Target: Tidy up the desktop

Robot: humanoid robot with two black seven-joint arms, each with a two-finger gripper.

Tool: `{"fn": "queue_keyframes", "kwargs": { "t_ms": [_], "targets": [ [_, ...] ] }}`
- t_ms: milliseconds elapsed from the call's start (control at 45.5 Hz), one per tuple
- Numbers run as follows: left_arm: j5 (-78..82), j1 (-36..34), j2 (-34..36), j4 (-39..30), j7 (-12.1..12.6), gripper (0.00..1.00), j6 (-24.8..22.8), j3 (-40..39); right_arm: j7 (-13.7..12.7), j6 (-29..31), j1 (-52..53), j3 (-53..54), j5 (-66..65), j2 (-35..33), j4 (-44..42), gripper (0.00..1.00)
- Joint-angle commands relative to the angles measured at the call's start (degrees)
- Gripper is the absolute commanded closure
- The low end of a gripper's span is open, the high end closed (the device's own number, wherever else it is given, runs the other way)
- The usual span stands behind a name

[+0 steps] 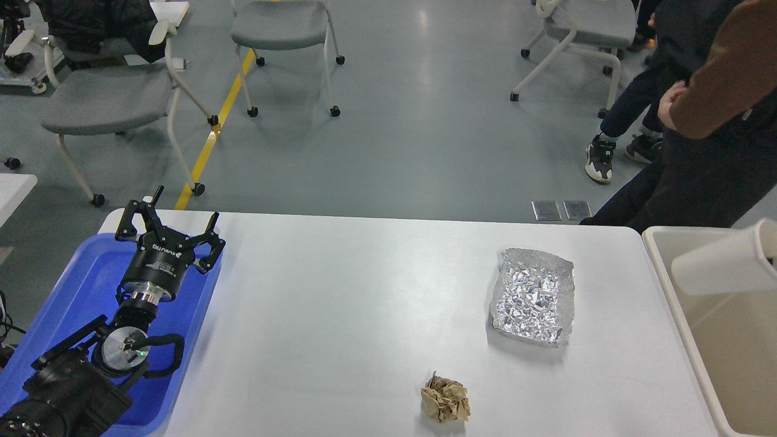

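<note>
The white desktop [340, 303] carries a crumpled sheet of silver foil [533, 296] at the right and a crumpled brown paper ball [446, 399] near the front. My left gripper [170, 226] is open and empty, above the far right corner of the blue tray [73, 291]. A white paper cup [722, 267] hangs tilted on its side in the air over the beige bin [668, 285]. My right gripper [773, 261] holds it by the rim. Only a dark sliver of that gripper shows at the right edge.
Two people [704, 121] stand just behind the table's far right corner. Grey chairs [103, 97] stand on the floor beyond the table. A second white table's corner [12, 188] shows at the far left.
</note>
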Motion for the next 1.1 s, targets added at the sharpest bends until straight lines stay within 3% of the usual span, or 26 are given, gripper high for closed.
{"fn": "queue_keyframes", "kwargs": {
  "t_ms": [0, 264, 593, 725, 835, 923, 1077],
  "targets": [
    [-0.01, 0.00, 0.01, 0.00, 0.00, 0.00, -0.02, 0.00, -0.46, 3.43, 6.12, 3.15, 1.89, -3.33, -1.11, 1.00],
    [-0.01, 0.00, 0.01, 0.00, 0.00, 0.00, -0.02, 0.00, -1.08, 3.08, 5.07, 0.26, 2.41, 1.58, -12.79, 1.00],
    [-0.01, 0.00, 0.01, 0.00, 0.00, 0.00, -0.02, 0.00, -1.17, -22.49, -5.20, -10.91, 14.97, 18.19, -30.64, 1.00],
    [-0.01, 0.00, -0.08, 0.00, 0.00, 0.00, -0.02, 0.00, -2.22, -31.89, -10.92, -10.82, 19.19, 25.31, -35.21, 1.00],
    [-0.01, 0.00, 0.01, 0.00, 0.00, 0.00, -0.02, 0.00, -3.89, -40.85, -14.61, -10.47, 23.50, 35.41, -44.60, 1.00],
    [-0.01, 0.00, 0.01, 0.00, 0.00, 0.00, -0.02, 0.00, -4.33, -44.82, -16.54, -10.29, 26.75, 43.93, -54.53, 1.00],
    [-0.01, 0.00, 0.01, 0.00, 0.00, 0.00, 0.07, 0.00, -5.12, -45.88, -17.95, -9.77, 34.48, 55.98, -70.53, 1.00]
  ]
}}
